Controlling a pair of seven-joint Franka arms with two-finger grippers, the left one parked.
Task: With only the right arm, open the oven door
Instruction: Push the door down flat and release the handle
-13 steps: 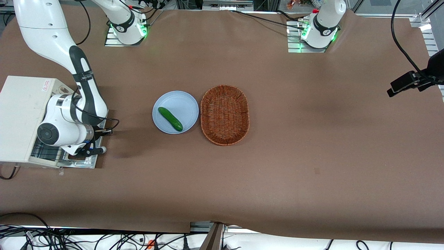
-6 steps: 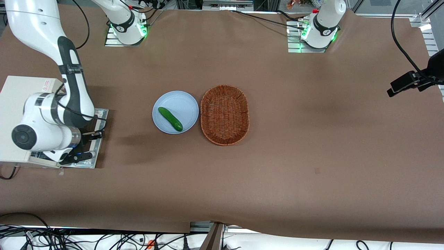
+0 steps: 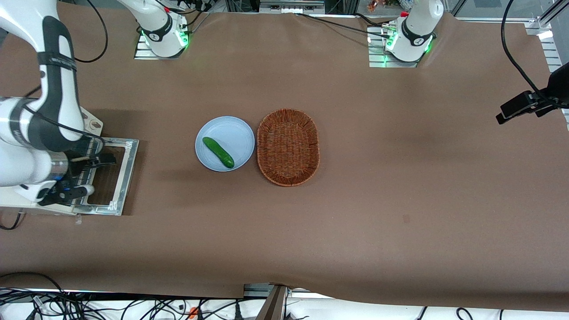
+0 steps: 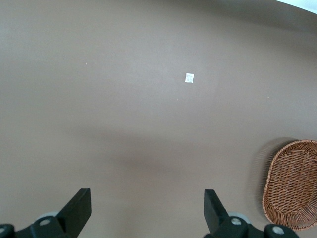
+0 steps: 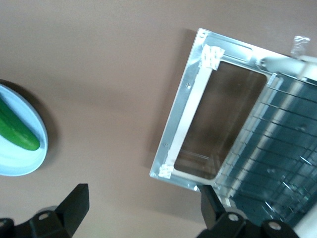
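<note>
The oven door (image 3: 128, 175) lies swung down flat on the table, its silver frame and dark glass window facing up, in front of the cream-white oven (image 3: 15, 205). The right arm (image 3: 53, 89) hangs over the oven and hides most of it. My gripper (image 3: 91, 175) hovers above the door's hinge edge, open and empty. In the right wrist view the door frame (image 5: 182, 119) and the oven's wire rack (image 5: 277, 148) show, and the gripper (image 5: 142, 208) has its fingers spread wide over bare table. The bar handle cannot be made out.
A light-blue plate (image 3: 235, 133) with a green cucumber (image 3: 218, 152) stands mid-table, beside a brown wicker basket (image 3: 288, 146). The plate (image 5: 20, 158) and cucumber (image 5: 17, 131) also show in the right wrist view. The basket (image 4: 292, 183) shows in the left wrist view.
The right arm has risen and pulled back toward its own end of the table. The flat-lying door, mostly covered by the arm before, is now uncovered.
</note>
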